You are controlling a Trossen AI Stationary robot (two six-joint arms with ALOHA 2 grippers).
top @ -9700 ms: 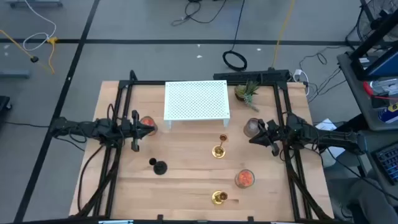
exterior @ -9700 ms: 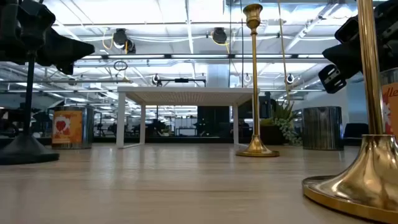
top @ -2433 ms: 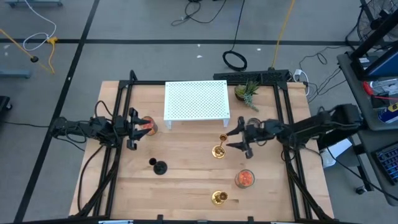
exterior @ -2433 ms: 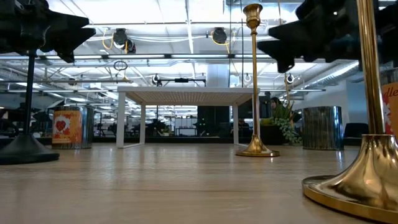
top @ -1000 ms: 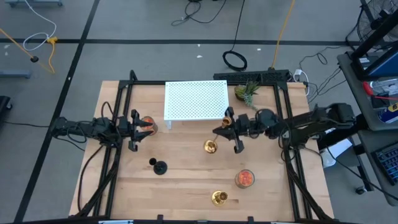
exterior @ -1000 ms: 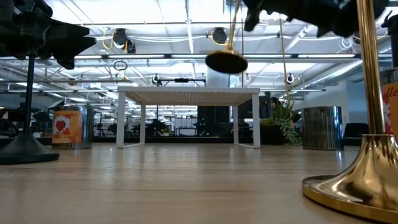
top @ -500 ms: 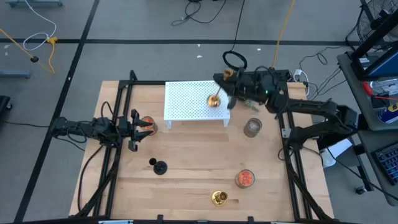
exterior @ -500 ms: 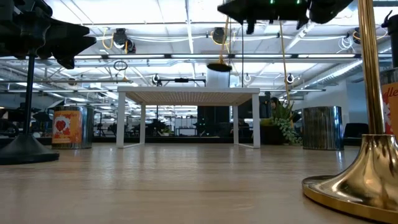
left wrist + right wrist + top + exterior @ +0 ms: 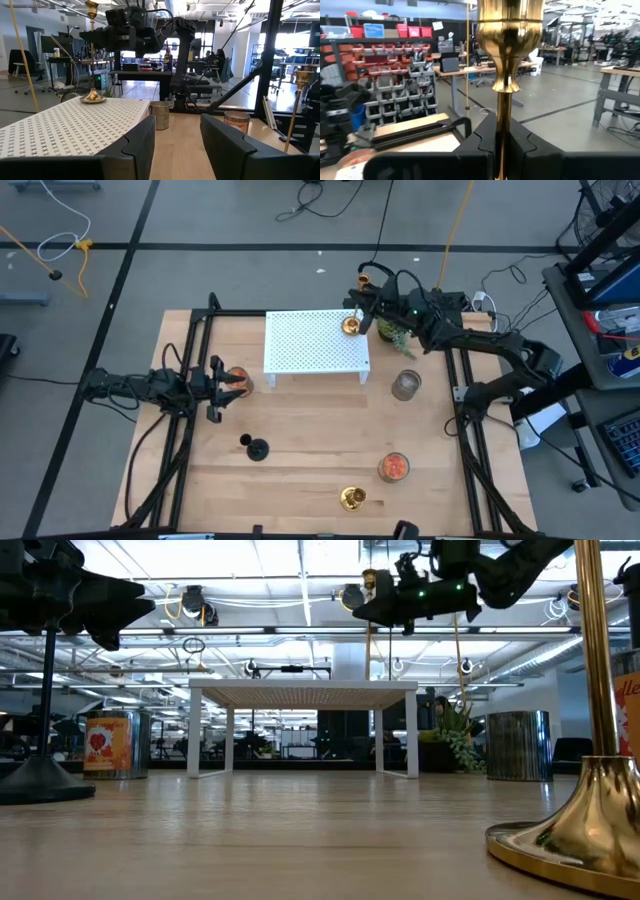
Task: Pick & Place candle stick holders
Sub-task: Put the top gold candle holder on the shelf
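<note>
One brass candle stick holder (image 9: 351,325) stands upright at the far right corner of the white perforated stand (image 9: 310,345), with my right gripper (image 9: 364,308) shut on its stem. In the left wrist view its round base (image 9: 93,98) sits on the stand's top. A second brass holder (image 9: 352,498) stands on its base near the table's front edge. The black holder (image 9: 255,447) stands on its base at the near left. My left gripper (image 9: 222,386) waits open at the table's left, with nothing between its fingers. My right gripper pinches the thin stem (image 9: 502,117) between its two fingers, high up, just below the candle cup (image 9: 509,30). The fingers (image 9: 107,35) lie level, across the stem, and come from the table's right. The holder stands upright, its base on the stand's top.
A small potted plant (image 9: 397,330) stands just right of the stand, beneath my right arm. A glass jar (image 9: 405,385) and an orange-filled jar (image 9: 394,466) stand on the right half. An orange tin (image 9: 238,378) sits by my left gripper. Black frame rails run along both sides.
My right gripper has carried the brass holder from above the table's middle toward the far edge, over the white stand. It has then gone down at the stand's far right corner. The holder, which hung clear in the air, now has its base at the stand's top.
</note>
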